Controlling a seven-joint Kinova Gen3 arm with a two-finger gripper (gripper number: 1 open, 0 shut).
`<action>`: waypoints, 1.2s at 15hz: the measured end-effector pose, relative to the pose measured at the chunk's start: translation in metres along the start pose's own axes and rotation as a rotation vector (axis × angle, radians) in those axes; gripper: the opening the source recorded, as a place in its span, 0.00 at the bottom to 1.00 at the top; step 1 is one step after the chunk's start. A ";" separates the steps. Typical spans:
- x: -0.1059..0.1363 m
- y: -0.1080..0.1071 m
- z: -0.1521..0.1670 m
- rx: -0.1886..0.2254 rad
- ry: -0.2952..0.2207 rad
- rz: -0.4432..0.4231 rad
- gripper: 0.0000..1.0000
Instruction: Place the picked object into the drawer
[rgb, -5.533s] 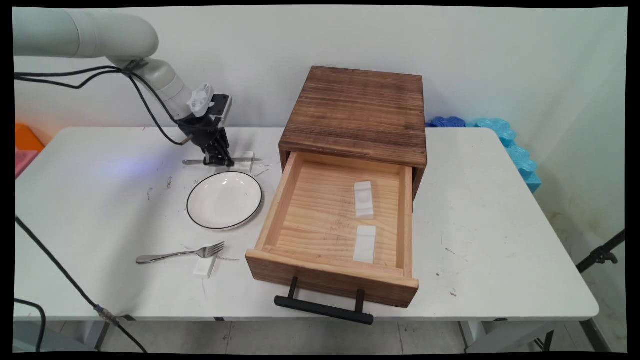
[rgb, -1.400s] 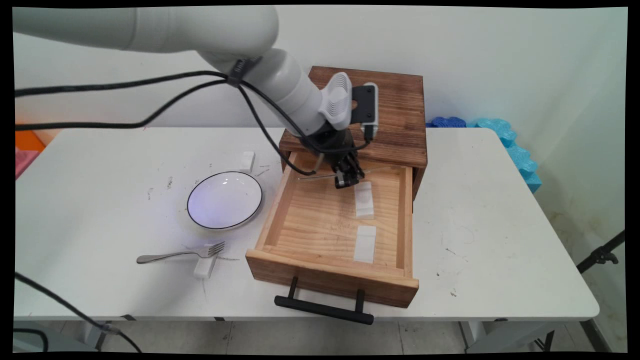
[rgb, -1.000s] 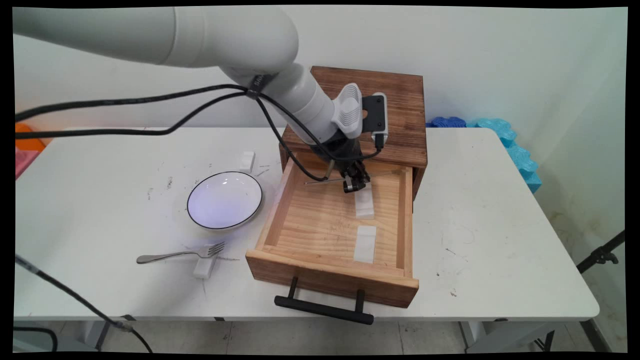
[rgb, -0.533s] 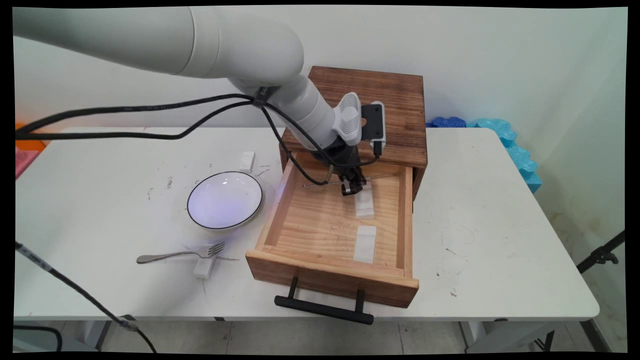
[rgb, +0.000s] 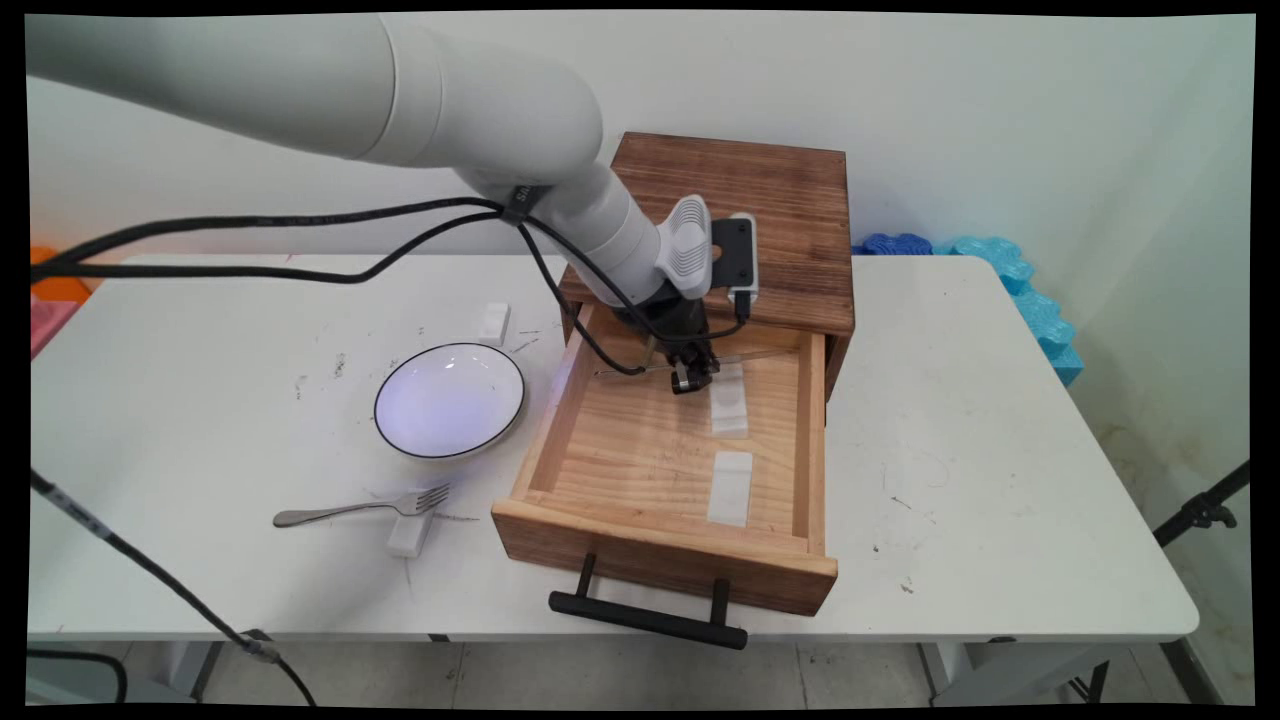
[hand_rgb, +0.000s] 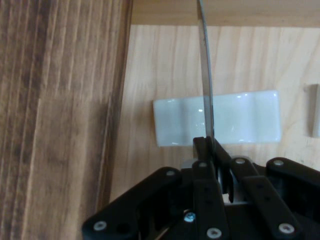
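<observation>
The end effector (rgb: 692, 379) hangs inside the rear part of the open wooden drawer (rgb: 563, 420), its fingers clenched on a table knife (rgb: 640, 368). In the main view the knife lies roughly level across the drawer's back: its handle end sticks out toward the drawer's left wall and its blade (rgb: 755, 355) reaches toward the right wall. In the hand view the blade (hand_rgb: 205, 75) runs straight up from the closed fingers (hand_rgb: 204, 150), seen edge-on, and crosses a white ceramic rest (hand_rgb: 240, 117) that lies on the drawer floor; whether the blade touches the rest cannot be told.

In the main view that rest (rgb: 729, 404) lies just in front of the end effector, and a second white rest (rgb: 731, 487) lies nearer the drawer's front wall. The drawer stands pulled out of a dark wooden cabinet (rgb: 716, 225), with a black handle (rgb: 648, 617) on its front.

On the table (rgb: 1000, 470), left of the drawer, sits a white plate with a dark rim (rgb: 449, 400). Behind the plate lies a small white block (rgb: 493, 322). In front of the plate, a fork (rgb: 362, 506) rests with its tines on another white rest (rgb: 410, 533).
</observation>
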 end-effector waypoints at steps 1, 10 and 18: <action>-0.002 0.001 0.001 -0.001 -0.003 0.000 0.00; -0.012 0.006 0.012 -0.009 -0.019 -0.002 0.00; -0.015 0.006 0.024 -0.007 -0.021 -0.001 0.00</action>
